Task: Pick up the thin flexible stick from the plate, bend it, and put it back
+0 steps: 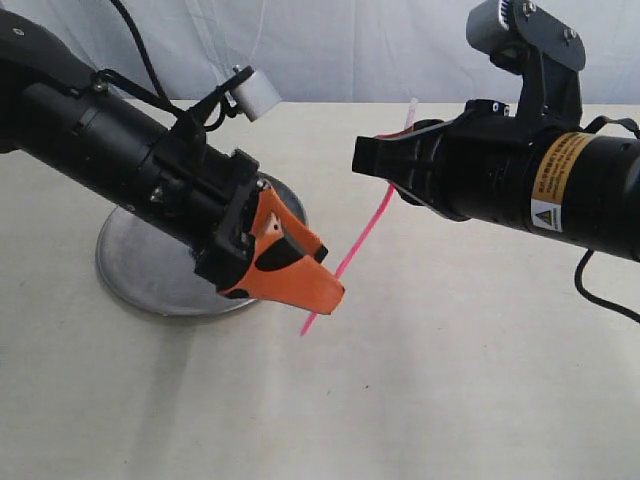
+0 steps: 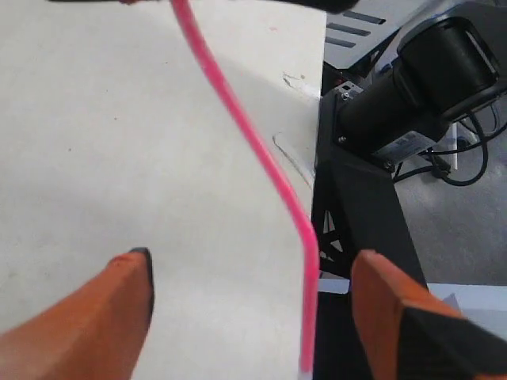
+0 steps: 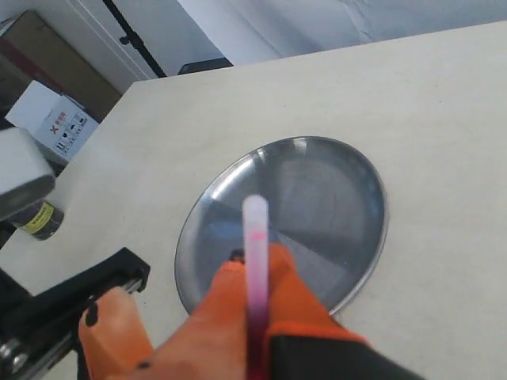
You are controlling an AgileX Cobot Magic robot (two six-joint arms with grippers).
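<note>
The thin flexible stick (image 1: 358, 245), bright pink with a whitish tip, hangs in the air, slanting down across the middle of the exterior view. My right gripper (image 1: 385, 160) is shut on its upper part, and the whitish tip (image 3: 255, 226) sticks out past the orange fingers (image 3: 230, 309). My left gripper (image 2: 253, 309) is open around the lower part. The stick (image 2: 261, 158) passes between its orange fingers, nearer one finger (image 2: 388, 309), and shows a kink there. The plate (image 1: 140, 265), round shiny steel, lies on the table below the left arm with nothing seen on it (image 3: 333, 190).
The table top (image 1: 450, 380) is pale beige. Past the table edge stand a black frame and motor housing (image 2: 412, 103). A white cardboard box (image 3: 51, 123) sits off the table's far corner. A white cylinder (image 1: 256, 93) juts from the left arm.
</note>
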